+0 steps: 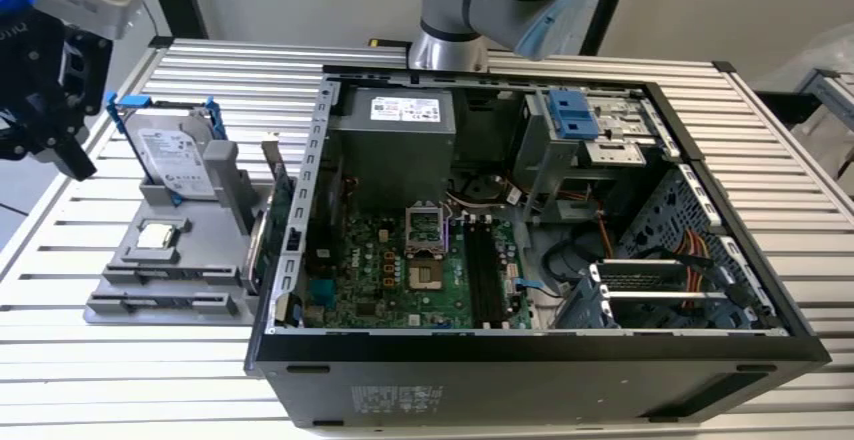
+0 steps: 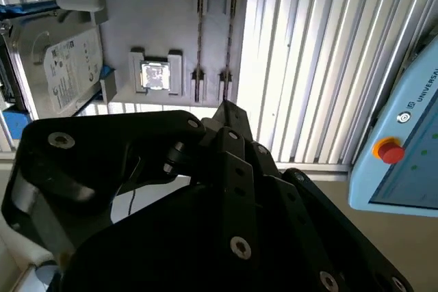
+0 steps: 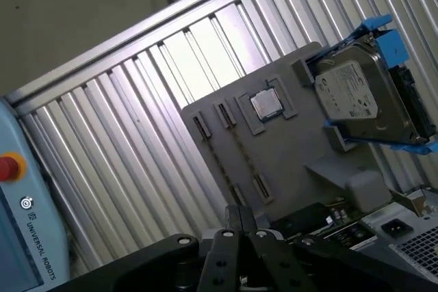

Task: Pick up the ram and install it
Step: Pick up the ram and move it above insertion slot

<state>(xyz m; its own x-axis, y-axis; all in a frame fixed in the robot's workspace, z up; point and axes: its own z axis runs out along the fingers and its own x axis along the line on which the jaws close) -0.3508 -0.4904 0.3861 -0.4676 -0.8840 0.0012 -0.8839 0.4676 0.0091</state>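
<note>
My black gripper (image 1: 78, 165) hangs high at the exterior view's left, beyond the grey parts holder (image 1: 134, 295) and well away from the open computer case (image 1: 534, 345). Its fingertips meet with nothing between them in both wrist views (image 2: 226, 106) (image 3: 239, 213). The ram is in the holder. Below the gripper, the holder's two long narrow slots (image 2: 200, 39) (image 3: 233, 155) each hold a thin ram stick. The motherboard's black memory slots (image 1: 483, 270) lie inside the case.
A hard drive in a blue frame (image 1: 174, 155) and a square silver processor (image 1: 160, 235) sit on the holder. A green card (image 1: 263, 245) stands between holder and case. A light-blue pendant (image 2: 404, 141) lies past the ribbed table's edge.
</note>
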